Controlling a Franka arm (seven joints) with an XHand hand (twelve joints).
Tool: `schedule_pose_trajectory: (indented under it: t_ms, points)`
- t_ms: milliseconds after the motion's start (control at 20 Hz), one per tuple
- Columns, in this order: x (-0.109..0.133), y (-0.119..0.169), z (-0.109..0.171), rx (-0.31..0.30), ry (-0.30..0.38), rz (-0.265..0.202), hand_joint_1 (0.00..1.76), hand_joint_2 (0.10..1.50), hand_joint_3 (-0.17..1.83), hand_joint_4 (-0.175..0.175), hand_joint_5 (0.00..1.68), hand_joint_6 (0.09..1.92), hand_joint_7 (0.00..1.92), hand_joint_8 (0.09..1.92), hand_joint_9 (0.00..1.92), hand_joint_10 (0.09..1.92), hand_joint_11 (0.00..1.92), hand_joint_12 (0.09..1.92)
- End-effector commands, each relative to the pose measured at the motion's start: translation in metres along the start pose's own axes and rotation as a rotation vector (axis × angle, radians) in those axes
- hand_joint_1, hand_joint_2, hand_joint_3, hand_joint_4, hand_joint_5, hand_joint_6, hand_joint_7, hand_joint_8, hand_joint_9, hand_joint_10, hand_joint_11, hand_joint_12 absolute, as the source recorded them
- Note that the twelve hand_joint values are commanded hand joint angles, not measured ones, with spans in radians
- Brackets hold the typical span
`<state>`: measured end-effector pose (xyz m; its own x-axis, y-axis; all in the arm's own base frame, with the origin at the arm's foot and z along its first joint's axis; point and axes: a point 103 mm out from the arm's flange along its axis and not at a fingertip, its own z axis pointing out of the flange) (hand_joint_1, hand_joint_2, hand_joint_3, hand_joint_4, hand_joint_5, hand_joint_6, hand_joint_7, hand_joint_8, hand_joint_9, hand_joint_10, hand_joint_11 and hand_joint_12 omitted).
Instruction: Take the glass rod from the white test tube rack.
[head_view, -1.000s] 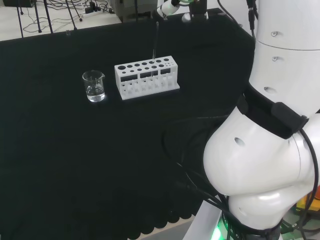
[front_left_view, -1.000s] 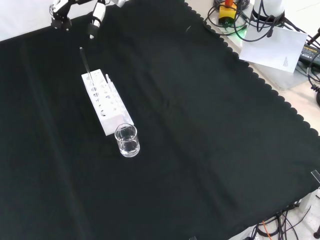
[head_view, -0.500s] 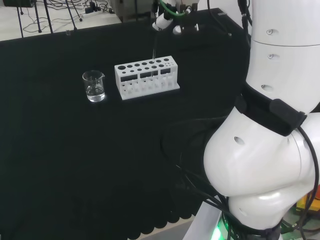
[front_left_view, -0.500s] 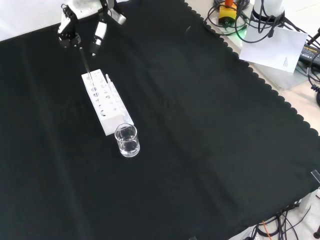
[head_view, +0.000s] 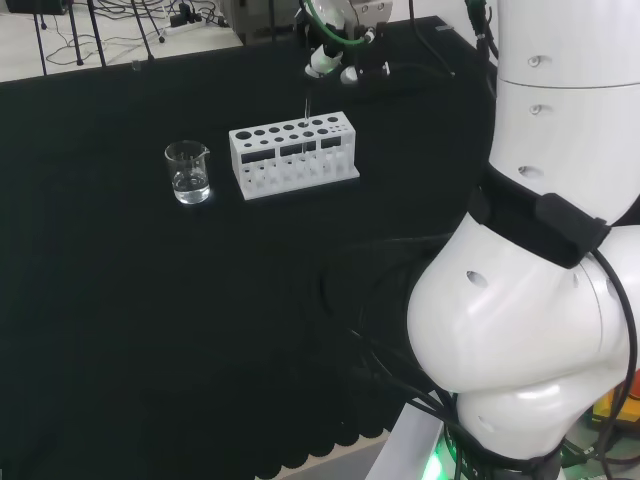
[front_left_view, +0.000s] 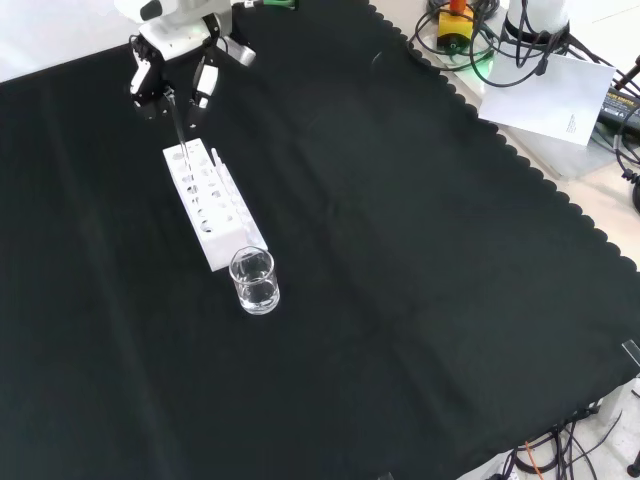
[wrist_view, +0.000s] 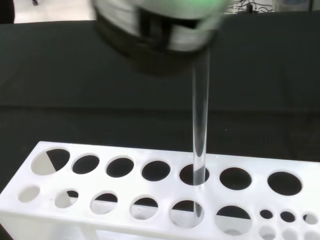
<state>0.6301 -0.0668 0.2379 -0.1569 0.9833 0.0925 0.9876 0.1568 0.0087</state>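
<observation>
Wrist view: glass rod (wrist_view: 200, 125) stands upright in the rack (wrist_view: 150, 200).

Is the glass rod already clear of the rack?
No. In the wrist view the glass rod stands upright with its lower end inside a hole of the white test tube rack.

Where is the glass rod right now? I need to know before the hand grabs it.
The glass rod stands upright in a hole of the white test tube rack, at the rack's far end in the front view, its top between the fingers of the hand.
</observation>
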Motion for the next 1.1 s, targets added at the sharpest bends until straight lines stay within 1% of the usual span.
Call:
schedule_pose_trajectory:
  t_ms: [50,100,200,350,550,700,800,850,900,950,1100]
  points:
    - [-0.005,0.006,0.001,-0.003,0.017,-0.011,1.34,0.78,0.5,-0.175,0.86,0.95,1.18,0.82,1.6,0.24,1.6,0.57]
    - [-0.006,0.007,0.0,0.0,0.018,-0.012,1.35,0.79,0.48,-0.175,0.85,0.93,1.17,0.82,1.6,0.23,1.6,0.56]
    - [-0.009,0.009,-0.002,0.002,0.02,-0.011,1.38,0.75,0.53,-0.175,0.81,0.92,1.19,0.81,1.58,0.22,1.61,0.54]
    - [-0.012,0.01,-0.005,-0.006,0.027,-0.007,1.39,0.75,0.55,-0.175,0.78,0.92,1.18,0.82,1.57,0.21,1.63,0.54]
    - [-0.009,0.011,-0.008,-0.005,0.013,-0.025,1.39,0.75,0.54,-0.175,0.78,0.93,1.17,0.83,1.57,0.21,1.65,0.55]
    - [-0.007,0.012,-0.007,0.002,0.02,-0.031,1.39,0.74,0.55,-0.175,0.78,0.93,1.18,0.82,1.59,0.22,1.66,0.55]
    - [-0.006,0.013,-0.005,0.017,0.025,-0.04,1.31,0.93,0.3,-0.175,0.9,0.98,1.09,0.93,1.61,0.21,1.67,0.54]
    - [-0.005,0.014,-0.005,0.018,0.024,-0.046,1.28,0.99,0.19,-0.175,0.93,0.99,1.07,0.95,1.62,0.21,1.66,0.53]
    - [-0.004,0.015,-0.005,0.016,0.024,-0.049,1.28,1.03,0.12,-0.175,0.96,0.97,1.06,0.94,1.62,0.21,1.66,0.53]
    - [-0.004,0.015,-0.005,0.01,0.027,-0.051,1.27,1.04,0.08,-0.175,0.99,0.94,1.08,0.92,1.63,0.2,1.66,0.53]
    - [-0.003,0.018,-0.008,0.01,0.017,-0.058,1.29,1.03,0.03,-0.175,1.02,0.79,1.27,0.71,1.68,0.2,1.66,0.51]
